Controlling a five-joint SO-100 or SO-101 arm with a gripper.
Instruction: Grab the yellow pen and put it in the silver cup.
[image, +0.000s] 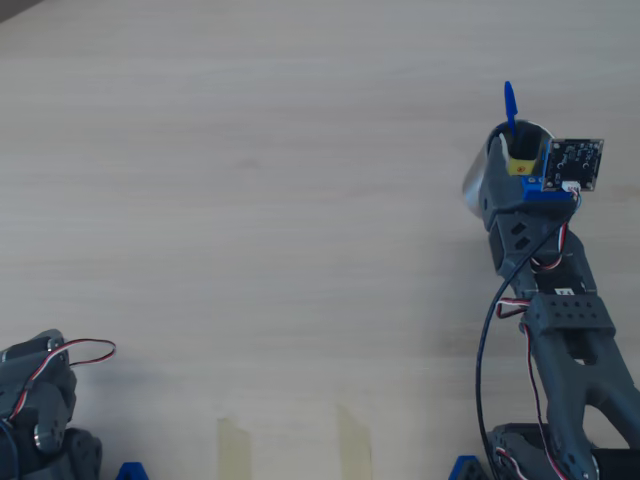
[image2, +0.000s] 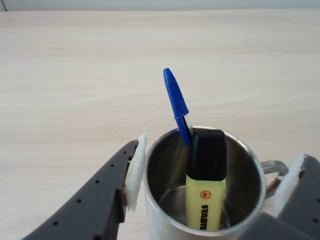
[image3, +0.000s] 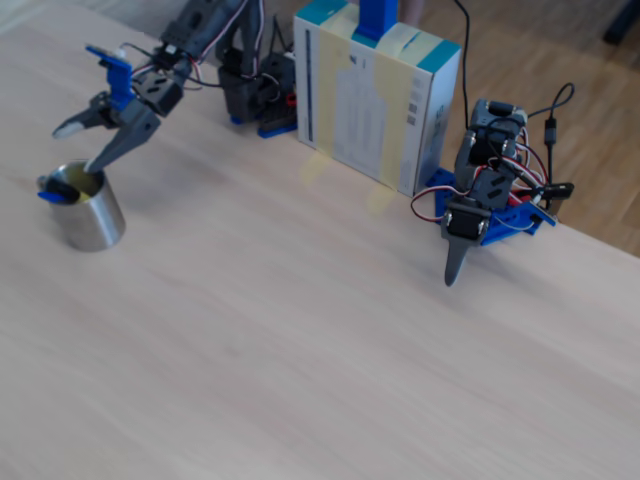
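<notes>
The yellow pen (image2: 205, 195) stands black cap up inside the silver cup (image2: 162, 170), leaning on the far wall beside a thin blue ballpoint pen (image2: 175, 97). My gripper (image2: 212, 175) hovers just over the cup, open, with one white-padded finger on each side of the rim and nothing held. In the overhead view the gripper (image: 518, 150) covers most of the cup (image: 478, 182); a patch of the yellow pen (image: 520, 160) shows. The fixed view has the cup (image3: 90, 220) at the left under the open gripper (image3: 78, 150).
A second arm (image3: 480, 200) rests folded at the table's right in the fixed view, and at the bottom left (image: 40, 400) in the overhead view. A cardboard box (image3: 375, 95) stands at the back edge. Tape strips (image: 235, 445) mark the wood.
</notes>
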